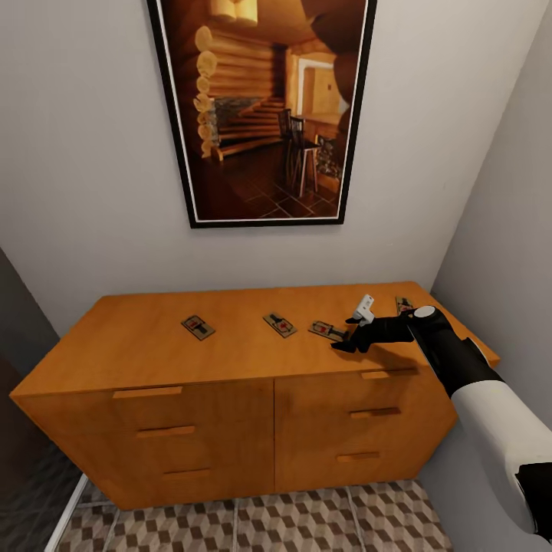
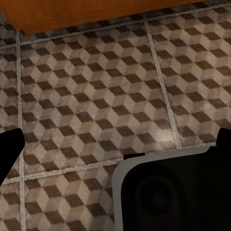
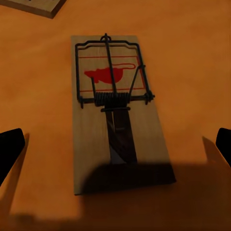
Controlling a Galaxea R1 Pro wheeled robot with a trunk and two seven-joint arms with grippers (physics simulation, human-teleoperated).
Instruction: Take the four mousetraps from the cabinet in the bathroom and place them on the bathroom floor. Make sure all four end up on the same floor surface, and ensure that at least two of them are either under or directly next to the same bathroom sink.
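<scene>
Mousetrap (image 3: pixel 115 110) lies between spread right fingers (image 3: pixel 10 149).

Head view: high, looking forward and down over the cabinet (image 1: pixel 230 360) against the wall. Right wrist view: close above a mousetrap (image 3: pixel 118 110) on that same top, shared with head view. Left wrist view: straight down at bathroom floor (image 2: pixel 96 96), cabinet edge at upper left.
</scene>
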